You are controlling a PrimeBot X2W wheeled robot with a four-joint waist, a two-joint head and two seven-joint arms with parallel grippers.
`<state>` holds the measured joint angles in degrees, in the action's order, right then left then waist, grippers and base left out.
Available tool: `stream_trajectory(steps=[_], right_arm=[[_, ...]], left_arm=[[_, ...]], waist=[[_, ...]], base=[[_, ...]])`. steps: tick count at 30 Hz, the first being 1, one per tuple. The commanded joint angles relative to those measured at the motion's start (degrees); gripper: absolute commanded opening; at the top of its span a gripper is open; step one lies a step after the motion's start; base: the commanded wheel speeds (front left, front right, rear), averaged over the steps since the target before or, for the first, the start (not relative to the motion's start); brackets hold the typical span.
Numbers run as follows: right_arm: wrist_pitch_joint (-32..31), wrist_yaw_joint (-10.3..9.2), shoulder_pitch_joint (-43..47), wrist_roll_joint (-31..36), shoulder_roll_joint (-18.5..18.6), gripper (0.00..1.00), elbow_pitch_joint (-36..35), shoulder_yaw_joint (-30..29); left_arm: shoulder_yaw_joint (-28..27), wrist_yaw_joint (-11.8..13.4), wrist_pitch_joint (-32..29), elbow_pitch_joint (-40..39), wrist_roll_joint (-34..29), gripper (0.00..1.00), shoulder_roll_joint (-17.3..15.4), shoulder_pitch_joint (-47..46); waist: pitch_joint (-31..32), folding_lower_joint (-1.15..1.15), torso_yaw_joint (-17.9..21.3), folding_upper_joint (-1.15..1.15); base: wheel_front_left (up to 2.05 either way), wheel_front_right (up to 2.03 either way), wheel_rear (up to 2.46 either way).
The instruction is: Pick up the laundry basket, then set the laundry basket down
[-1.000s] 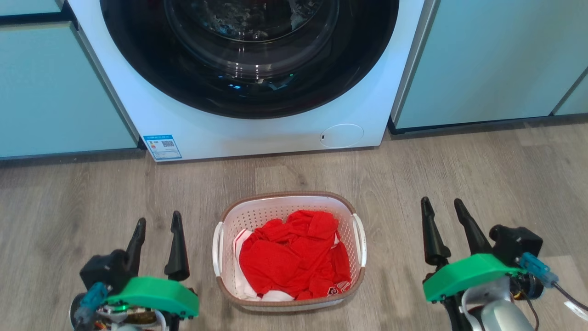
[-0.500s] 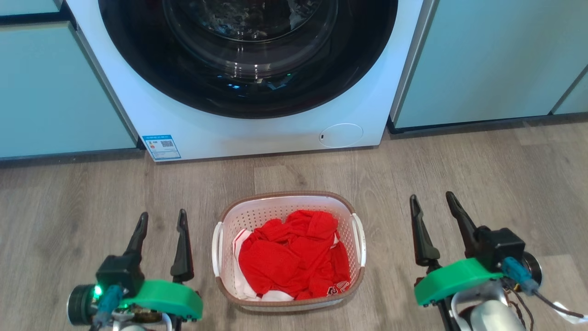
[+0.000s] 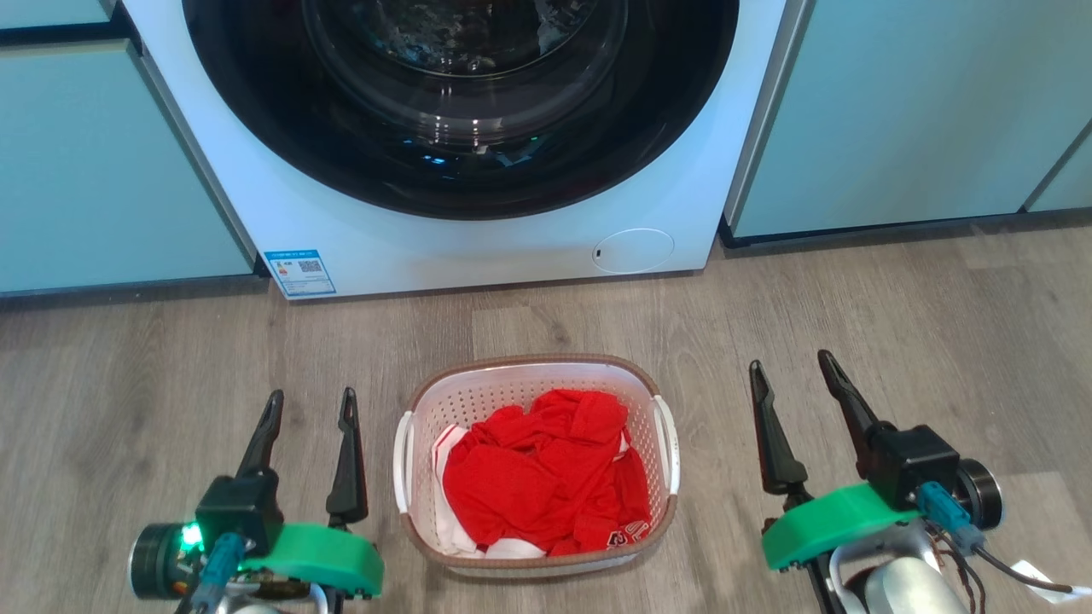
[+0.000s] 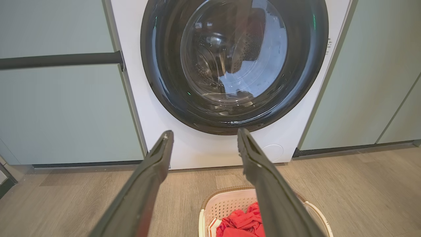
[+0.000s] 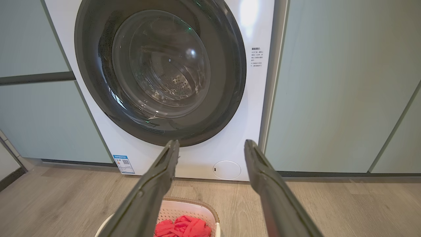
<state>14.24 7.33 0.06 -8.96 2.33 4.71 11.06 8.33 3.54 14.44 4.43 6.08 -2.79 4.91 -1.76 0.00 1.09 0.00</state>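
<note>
The laundry basket (image 3: 478, 401), full of red clothes (image 3: 537, 477), sits on the floor (image 3: 171, 358) on the near side of the washing machine (image 3: 478, 251). It lies between the left gripper (image 3: 311, 394) and the right gripper (image 3: 789, 360), both spread wide, empty and not touching it. The wrist views add the drum (image 5: 164, 75) behind the door glass.

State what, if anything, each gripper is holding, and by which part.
Nothing is held. The left gripper and right gripper are open, one on either side of the basket and apart from it.
</note>
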Motion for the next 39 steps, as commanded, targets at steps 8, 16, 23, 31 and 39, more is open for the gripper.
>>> stream_trajectory(steps=[8, 16, 23, 31, 39], right_arm=[[0.8, 0.16, -2.4, 0.2, 0.5, 1.0, -1.9, 1.2], [0.8, 0.16, -2.5, 0.2, 0.5, 1.0, -1.9, 1.1], [0.8, 0.16, -2.6, 0.3, 0.5, 1.0, -1.9, 1.0], [0.8, 0.16, -3.8, 0.6, 0.5, 1.0, -1.2, 0.9], [0.8, 0.16, -7.8, 0.8, 0.5, 1.0, 2.0, -0.5]], left_arm=[[-1.8, 0.4, 0.6, -1.8, 0.0, 1.0, -0.1, -1.3], [-1.7, 0.4, 0.6, -1.9, -0.1, 1.0, -0.1, -1.4], [-1.6, 0.4, 0.6, -2.0, -0.2, 1.0, -0.1, -1.6], [-1.2, -0.2, 0.6, -0.8, -0.2, 1.0, -0.1, -3.2], [-1.0, -1.4, 0.6, 4.0, -1.6, 1.0, -0.1, -8.4]], waist=[[0.0, 0.0, 0.0, 0.0], [-0.4, 0.0, 0.0, 0.0], [-0.9, 0.0, 0.0, 0.0], [-3.4, 0.0, -0.2, 0.0], [-9.5, 0.0, -0.8, 0.0]], base=[[0.0, 0.0, 0.0], [0.0, 0.0, 0.0], [0.0, 0.0, 0.0], [0.0, 0.0, 0.0], [0.0, 0.0, 0.0]])
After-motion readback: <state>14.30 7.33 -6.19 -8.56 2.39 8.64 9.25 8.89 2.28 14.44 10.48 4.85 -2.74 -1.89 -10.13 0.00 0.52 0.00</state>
